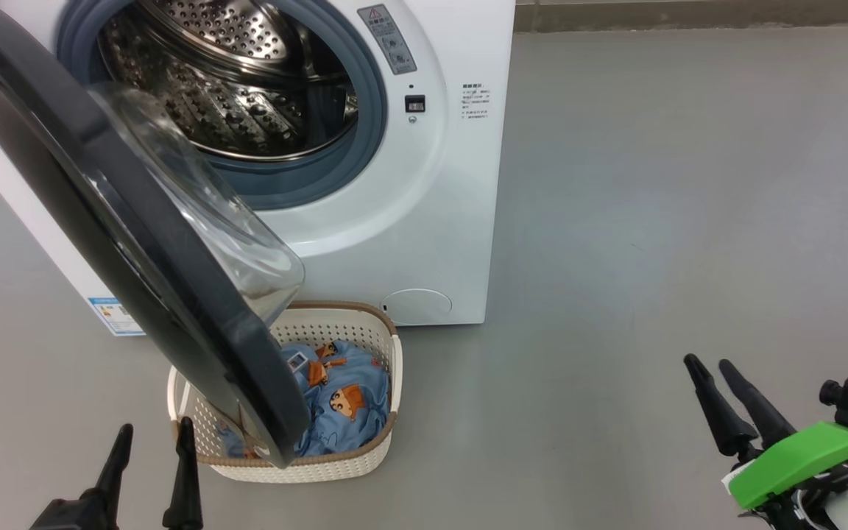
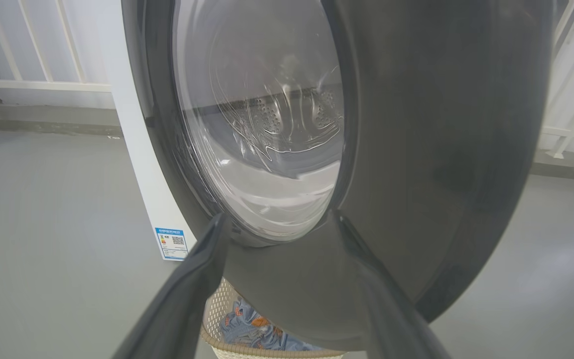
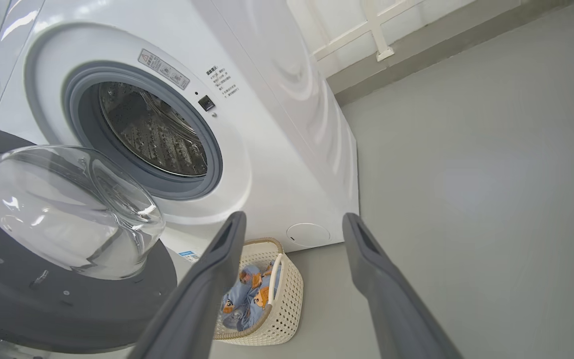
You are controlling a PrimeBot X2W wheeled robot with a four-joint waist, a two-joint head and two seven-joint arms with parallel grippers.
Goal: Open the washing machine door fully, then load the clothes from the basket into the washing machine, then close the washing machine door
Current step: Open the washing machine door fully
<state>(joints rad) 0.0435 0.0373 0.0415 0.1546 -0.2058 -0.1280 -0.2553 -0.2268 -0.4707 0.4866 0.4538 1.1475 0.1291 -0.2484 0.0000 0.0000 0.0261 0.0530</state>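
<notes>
- In front of the washing machine (image 1: 409,221), on the grey floor (image 1: 652,221), sits the basket (image 1: 376,324), just below the round cover (image 1: 417,305) low on the machine's front.
- The washing machine door (image 1: 100,221) is swung out on its left side, with the clear glass bowl facing the drum (image 1: 247,81). In the head view its lower black rim overlaps the left part of the basket.
- The drum looks bare, ringed by the grey-blue gasket (image 1: 372,110).
- The clothes (image 1: 347,397), light blue with orange figures, lie bunched inside the basket, partly hidden by the door rim.
- Left claw (image 1: 157,425): fingers spread and nothing between them, low at the left near the basket's front left corner. In the left wrist view the door's dark outer face is close ahead of the fingers; can't tell whether they touch it.
- Right claw (image 1: 707,361): fingers apart and empty, over bare floor at the lower right, well apart from the basket and machine.
- The blue label (image 1: 116,315) on the machine's lower left side is partly behind the door.
</notes>
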